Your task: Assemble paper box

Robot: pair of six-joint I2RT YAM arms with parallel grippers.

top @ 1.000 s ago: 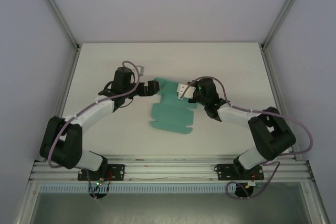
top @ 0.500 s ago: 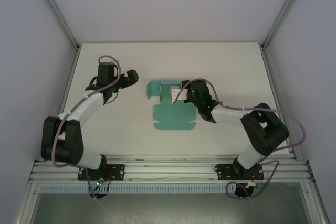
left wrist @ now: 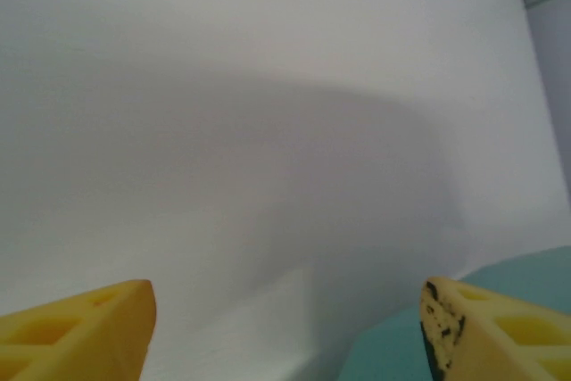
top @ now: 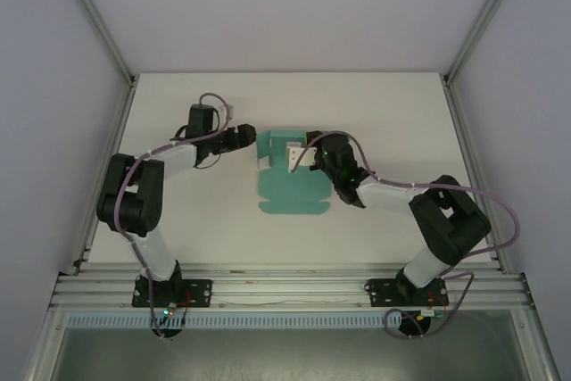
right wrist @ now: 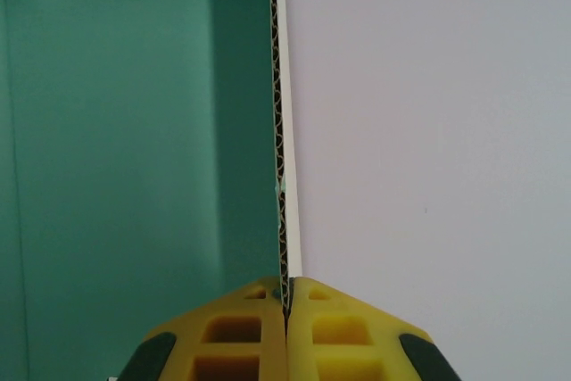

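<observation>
Partly folded teal paper box (top: 290, 192). The right gripper (right wrist: 287, 296) pinches its upright flap at one o'clock; the left gripper (top: 252, 138), jaws spread, sits just beside its ten o'clock corner.

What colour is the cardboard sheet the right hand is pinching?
Teal green; the paper box shows best in the right wrist view.

The top external camera looks down from above and behind the arm bases (top: 174, 292) over the whole worktop (top: 384, 104), while the wrist cameras sit close behind the left fingers (left wrist: 80, 332) and right fingers (right wrist: 241, 327), all three sharing the paper box (top: 290, 194).
</observation>
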